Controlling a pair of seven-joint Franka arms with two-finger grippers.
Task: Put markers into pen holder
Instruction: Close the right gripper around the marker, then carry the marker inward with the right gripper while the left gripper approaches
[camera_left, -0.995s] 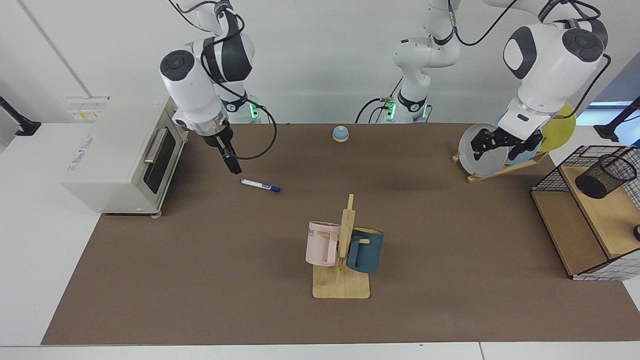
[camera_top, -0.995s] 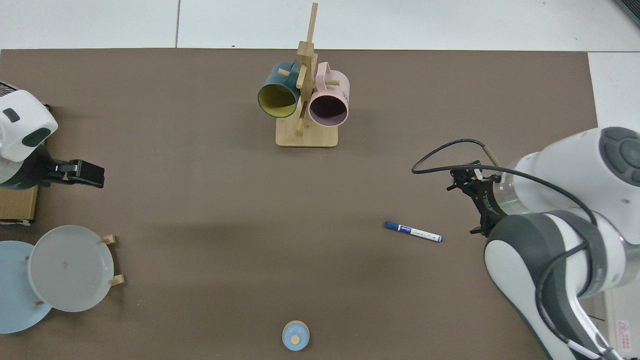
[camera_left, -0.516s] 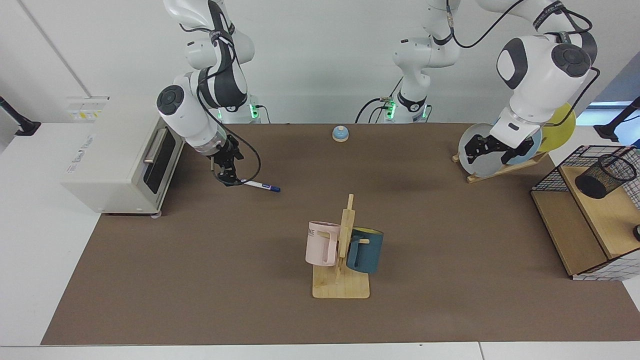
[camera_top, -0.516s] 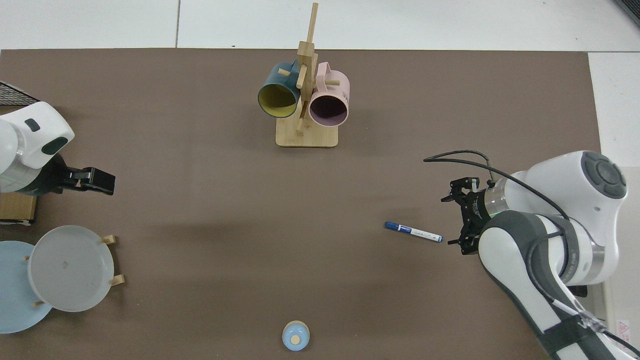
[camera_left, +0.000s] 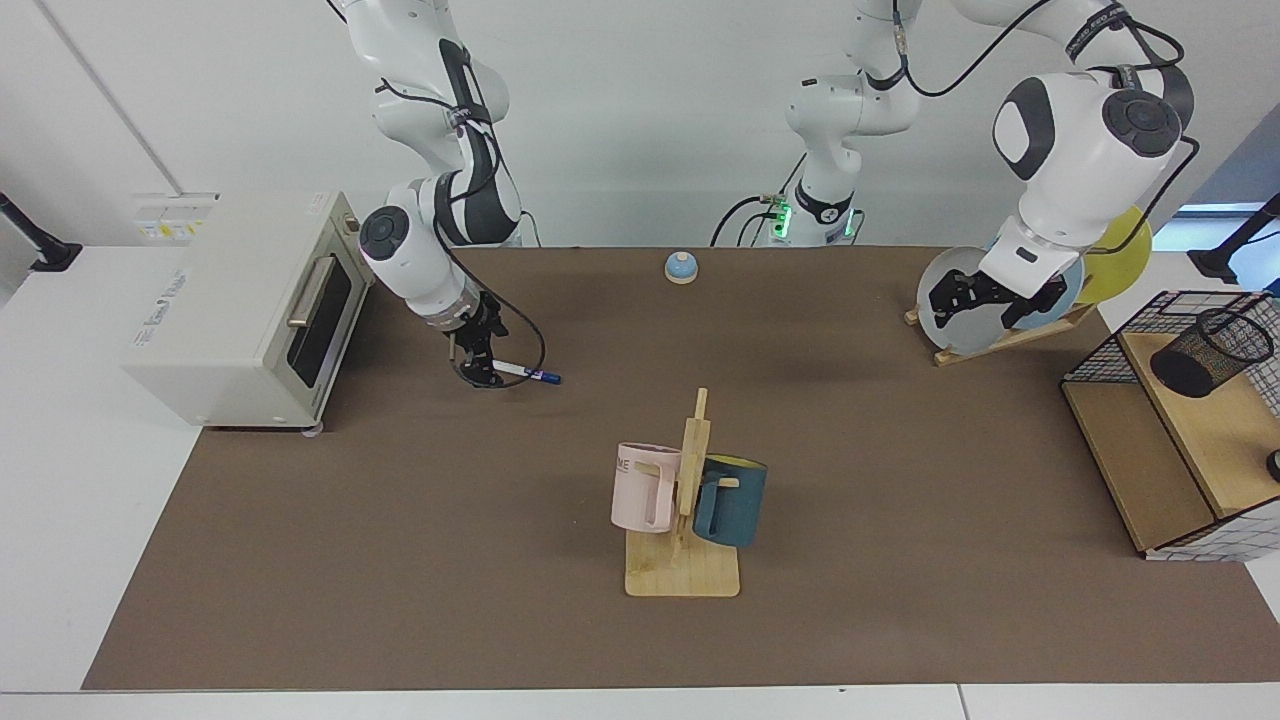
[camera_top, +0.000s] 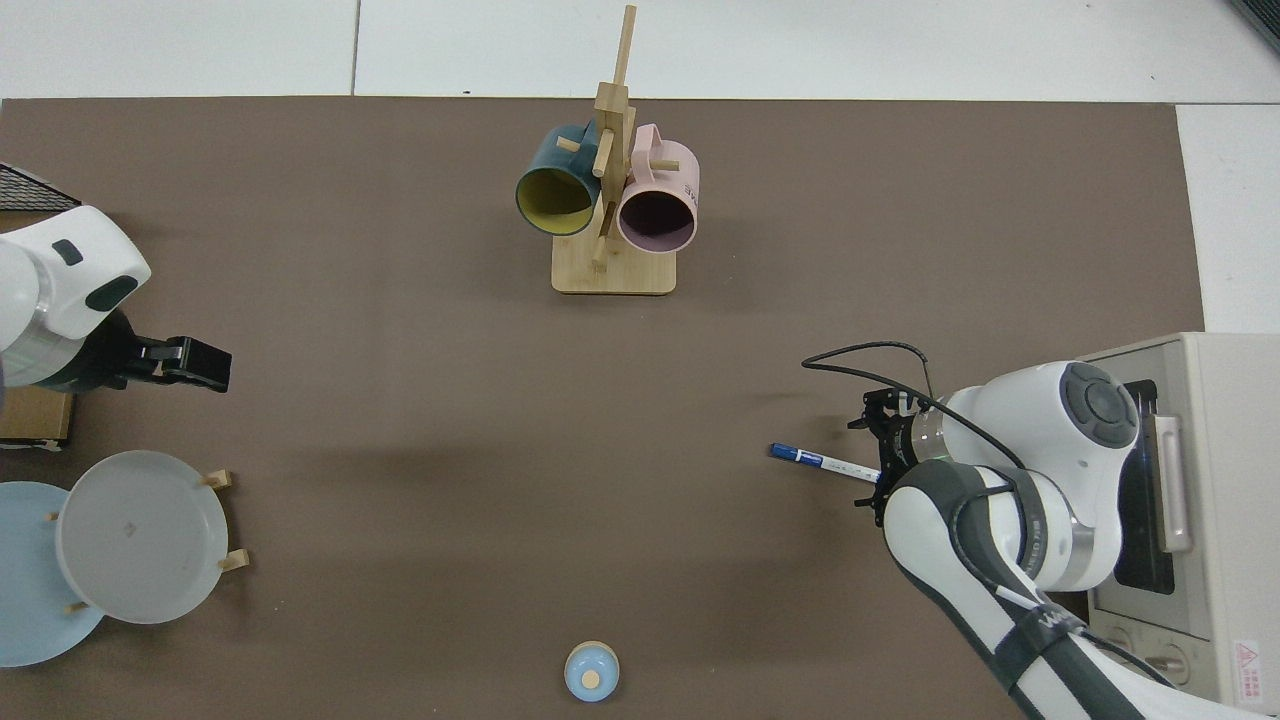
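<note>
While the marker (camera_left: 527, 373) lay flat on the brown bench mat (camera_left: 400, 520), blue cap pointing away from the toaster oven (camera_left: 250, 310), the right claw (camera_left: 481, 372) was down at its white tail end, fingers either side of the barrel. They hadn't closed on it; the marker looked to be resting on the mat. From the top view the same claw (camera_top: 880, 470) sat at the marker's (camera_top: 815, 460) uncapped end, w/ the arm's wrist hiding the tips.

Left claw (camera_left: 975, 292) hung in the air at the far right, in front of the plate rack (camera_left: 985, 335), well apart from the marker; its fingers read as wide apart, nothing between them. That arm waited.

Pen holder (camera_left: 1210, 352) lay tilted inside the wire basket (camera_left: 1100, 350) on the wooden shelf unit (camera_left: 1150, 470), far right. Mug stand (camera_left: 685, 560) w/ pink and teal mugs stood mid-bench, nearer the camera.
</note>
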